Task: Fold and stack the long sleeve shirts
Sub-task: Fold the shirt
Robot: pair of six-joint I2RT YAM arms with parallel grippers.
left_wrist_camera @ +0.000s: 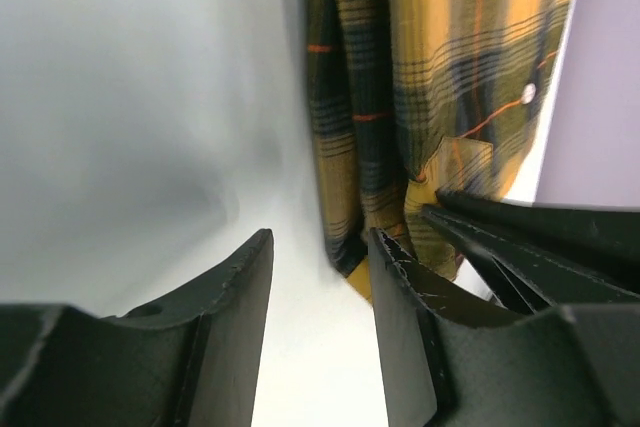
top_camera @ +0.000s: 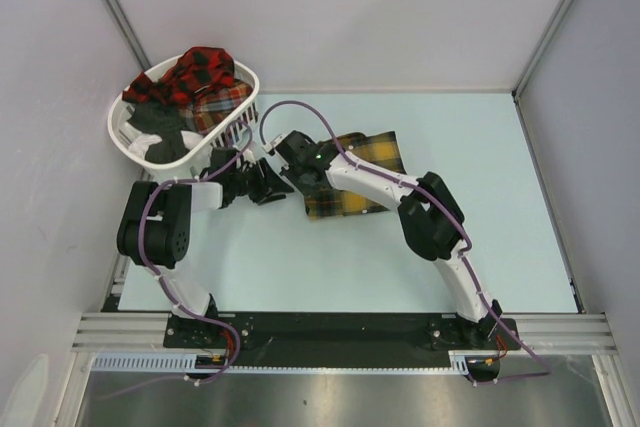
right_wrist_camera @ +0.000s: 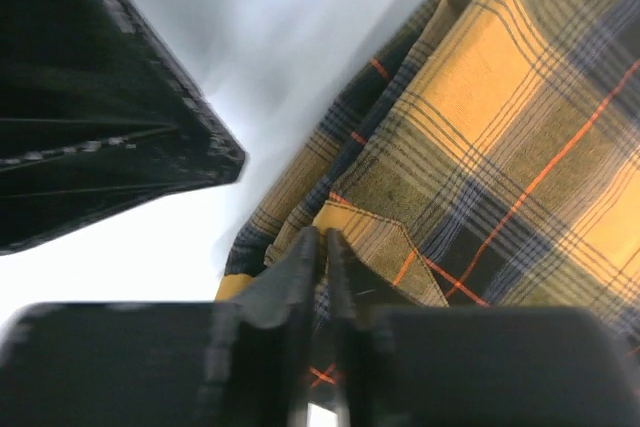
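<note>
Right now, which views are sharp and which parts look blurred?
Top external: sharp, evenly lit, only faint shadows on the table. Left wrist: the left gripper is crisp, the yellow shirt slightly soft. Right wrist: the plaid is clear, the right gripper blurred.

You see bright, even overhead light, faint soft shadows on the pale surface (top_camera: 350,277), wrist views blurred only in parts, left hand (left_wrist_camera: 320,247) and right hand (right_wrist_camera: 322,242) dark, the right unfocused up close, yellow plaid shirt (right_wrist_camera: 500,127) slightly smeared.
</note>
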